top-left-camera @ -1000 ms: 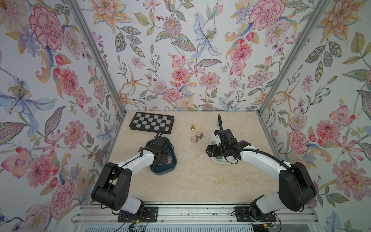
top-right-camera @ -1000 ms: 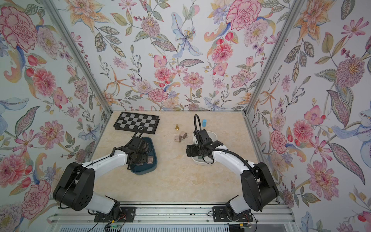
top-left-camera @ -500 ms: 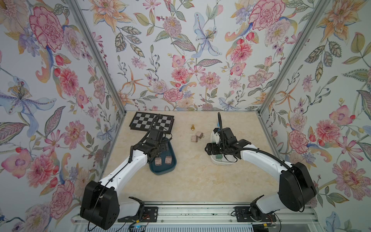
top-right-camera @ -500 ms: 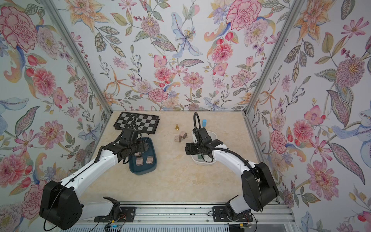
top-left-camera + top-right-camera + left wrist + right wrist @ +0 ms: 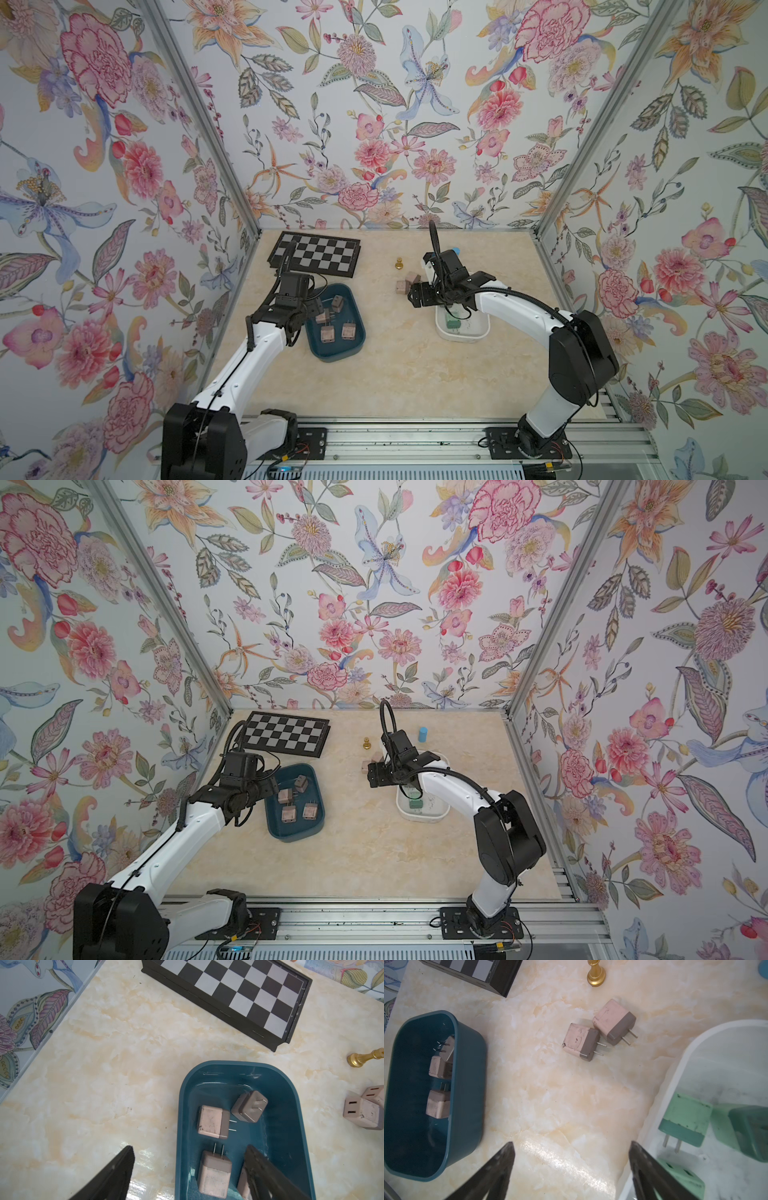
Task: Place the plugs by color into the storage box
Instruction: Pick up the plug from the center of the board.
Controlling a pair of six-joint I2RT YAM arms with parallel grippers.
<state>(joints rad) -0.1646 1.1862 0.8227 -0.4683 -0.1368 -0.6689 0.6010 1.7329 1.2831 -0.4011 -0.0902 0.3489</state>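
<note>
Floral walls (image 5: 374, 104) enclose a marbled counter (image 5: 399, 374). Four pink plugs (image 5: 213, 1122) lie in the blue tray (image 5: 286, 1136), and two loose pink plugs (image 5: 581, 1042) sit between the trays. Green plugs (image 5: 685, 1120) rest in the white tray (image 5: 662, 1093). The left fingers (image 5: 116, 1172) and right fingers (image 5: 492, 1172) are spread wide, holding nothing.

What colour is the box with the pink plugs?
Dark teal box; clearest from the left wrist.

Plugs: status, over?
Left gripper open above blue tray rim; right gripper open, empty. Four pink plugs trayed, three green plugs in white tray. Two loose pink plugs on table, unobstructed.
</note>
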